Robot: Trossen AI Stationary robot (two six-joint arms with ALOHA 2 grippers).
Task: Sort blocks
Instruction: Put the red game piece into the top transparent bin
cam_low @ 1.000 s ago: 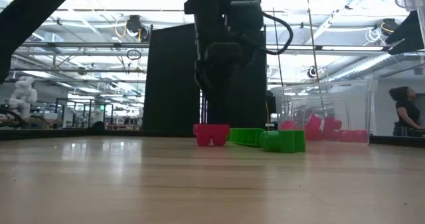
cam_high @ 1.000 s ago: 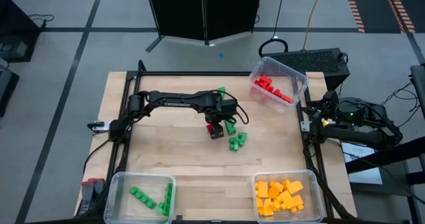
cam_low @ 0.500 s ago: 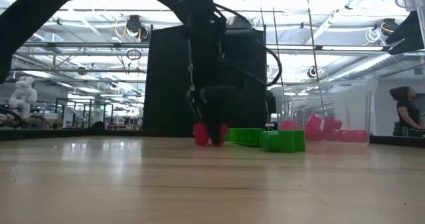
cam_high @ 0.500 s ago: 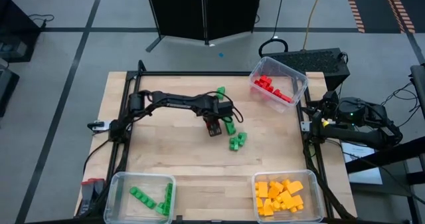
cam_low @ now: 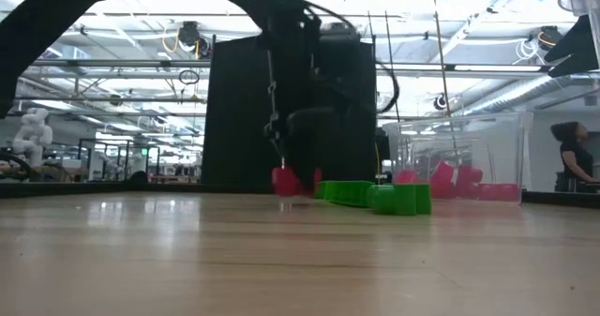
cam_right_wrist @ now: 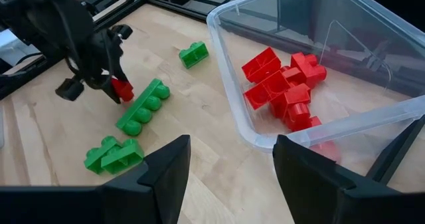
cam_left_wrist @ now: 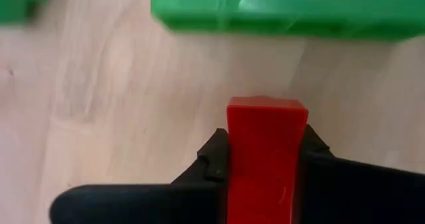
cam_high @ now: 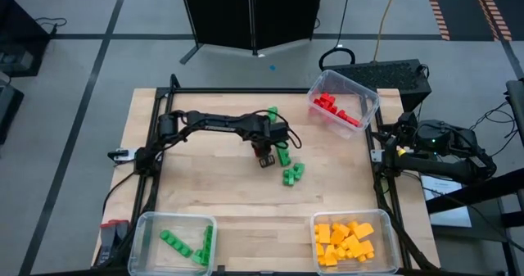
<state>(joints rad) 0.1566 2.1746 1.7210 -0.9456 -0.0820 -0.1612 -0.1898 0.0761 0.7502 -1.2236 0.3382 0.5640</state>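
Left gripper (cam_high: pixel 264 159) jaws pinching 1 red block (cam_left_wrist: pixel 267 159) mid-desk (cam_high: pixel 205 186), right gripper (cam_right_wrist: pixel 226 167) jaws spread, parked at desk edge, no legible writing

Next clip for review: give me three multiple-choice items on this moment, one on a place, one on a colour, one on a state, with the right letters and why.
1. Where is the bin of red blocks?
A. far right table corner
B. near left corner
C. table centre

2. What colour is the block in the left end effector?
A. green
B. yellow-orange
C. red

3. How is the right end effector?
A. shut on a block
B. open, holding nothing
C. inside a bin

Answers: 1 A, the high view shows that bin at the far right corner. 2 C, the left wrist view shows a red block between the fingers. 3 B, the right wrist view shows its fingers spread with nothing between.
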